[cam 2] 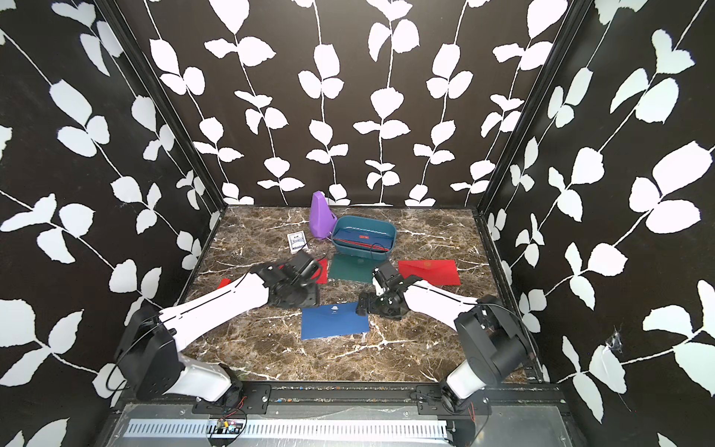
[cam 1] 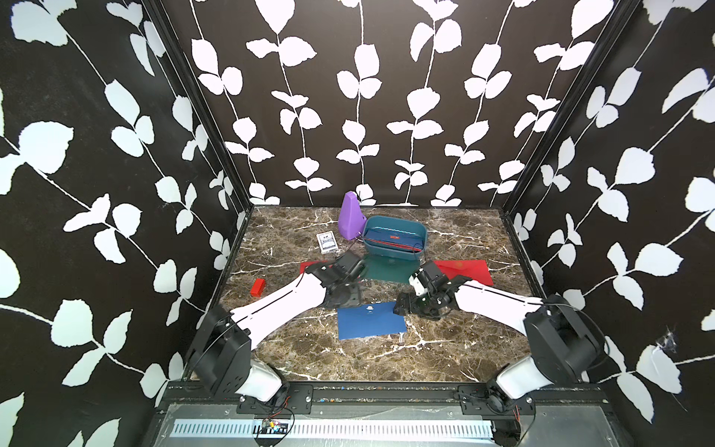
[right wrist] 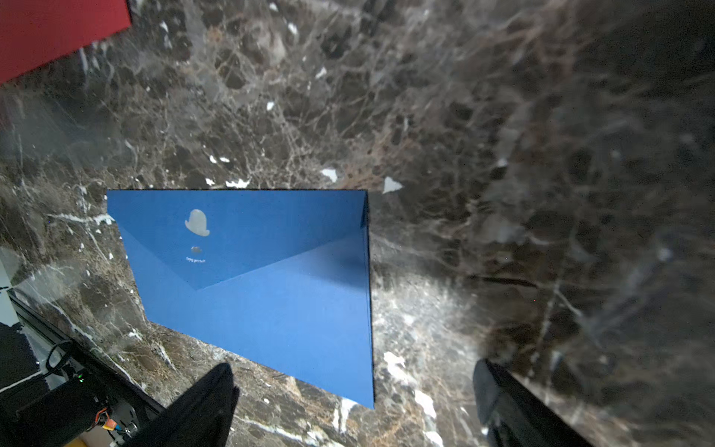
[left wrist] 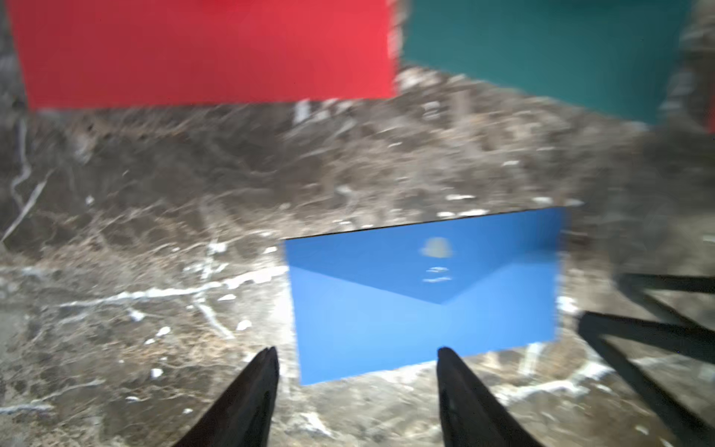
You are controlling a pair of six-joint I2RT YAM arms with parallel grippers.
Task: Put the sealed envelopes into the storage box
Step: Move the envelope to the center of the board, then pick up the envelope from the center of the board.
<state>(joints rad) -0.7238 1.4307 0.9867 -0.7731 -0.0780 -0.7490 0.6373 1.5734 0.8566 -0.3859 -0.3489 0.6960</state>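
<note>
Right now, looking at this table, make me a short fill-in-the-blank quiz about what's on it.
1. The frontmost envelope, lying apart from the others, is coloured ____.
2. The envelope lying just in front of the storage box is dark ____.
3. The pyramid-shaped object beside the box is coloured ____.
4. The jaws of the right hand stand ____.
Missing words: blue; green; purple; open.

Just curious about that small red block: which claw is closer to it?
Left. The left gripper hangs by the blue envelope's corner nearest the red block; the right gripper is at the envelope's opposite side.
</note>
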